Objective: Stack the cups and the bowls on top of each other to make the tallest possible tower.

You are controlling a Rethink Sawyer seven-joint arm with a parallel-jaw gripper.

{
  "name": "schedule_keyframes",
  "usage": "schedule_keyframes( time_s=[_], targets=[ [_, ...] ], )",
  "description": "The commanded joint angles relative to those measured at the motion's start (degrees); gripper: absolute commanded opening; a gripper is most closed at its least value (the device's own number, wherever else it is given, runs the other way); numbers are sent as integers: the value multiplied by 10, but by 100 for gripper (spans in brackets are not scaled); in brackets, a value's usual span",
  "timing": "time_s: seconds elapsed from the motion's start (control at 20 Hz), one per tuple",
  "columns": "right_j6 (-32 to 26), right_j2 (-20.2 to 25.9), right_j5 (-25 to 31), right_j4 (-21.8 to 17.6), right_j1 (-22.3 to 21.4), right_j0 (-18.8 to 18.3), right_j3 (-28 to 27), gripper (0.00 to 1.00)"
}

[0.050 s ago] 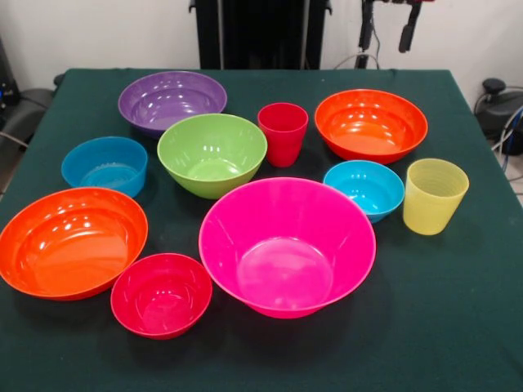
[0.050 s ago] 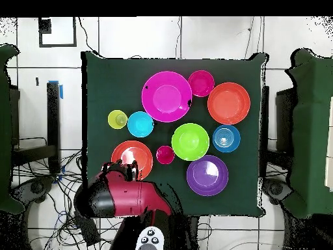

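Plain glossy bowls, cups; unmarked surfaces.

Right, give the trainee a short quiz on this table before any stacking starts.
1. True or false: one bowl already sits inside another.
2. How many cups stand on the table?
3. Which bowl is nearest the yellow cup: A, the purple one; B, a blue bowl; C, the green one?

Key: 1, false: every bowl stands alone. 2, two: the red cup and the yellow cup. 3, B.
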Motion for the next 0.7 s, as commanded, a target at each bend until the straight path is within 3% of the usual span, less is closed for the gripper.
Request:
schedule_keyframes(
  time_s=[0.05, 0.7],
  targets=[
    [97, 4, -45, 2, 58, 13, -29, 100],
    [92, -4, -39, 12, 66, 25, -43, 100]
  ],
)
